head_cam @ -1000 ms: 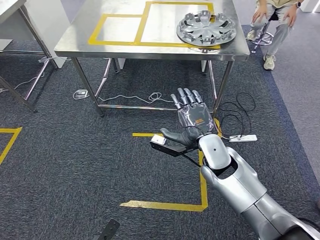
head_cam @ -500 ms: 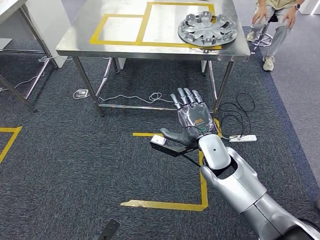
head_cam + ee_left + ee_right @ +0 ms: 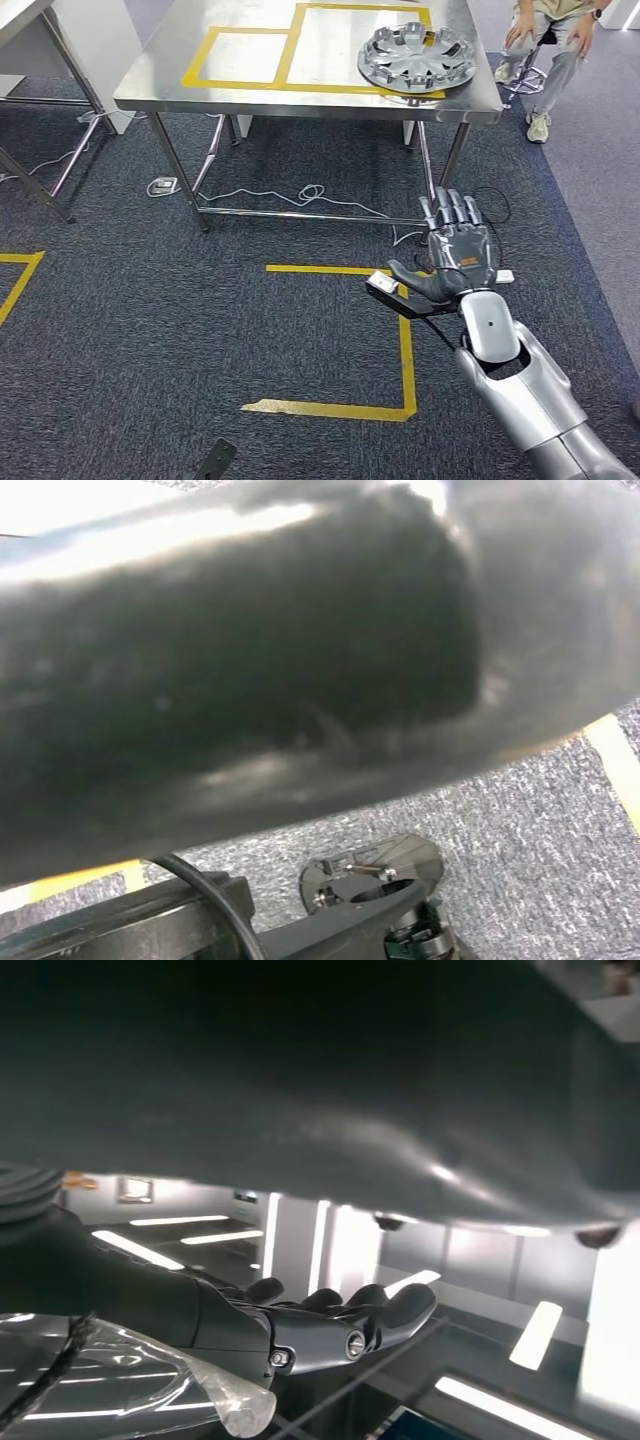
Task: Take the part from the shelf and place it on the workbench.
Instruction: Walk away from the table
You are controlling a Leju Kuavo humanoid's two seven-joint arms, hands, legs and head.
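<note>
The place looks like a robot test area in a lab or workshop hall. A stainless-steel workbench on thin metal legs (image 3: 226, 85), its top marked with yellow tape rectangles (image 3: 241, 55), stands on dark grey carpet tiles (image 3: 151, 320), which carry yellow tape floor lines (image 3: 406, 360), while loose white cables (image 3: 302, 193) and a white power strip (image 3: 504, 277) lie under it. The right wrist view shows long ceiling strip lights (image 3: 181, 1238), as in an industrial hall.
</note>
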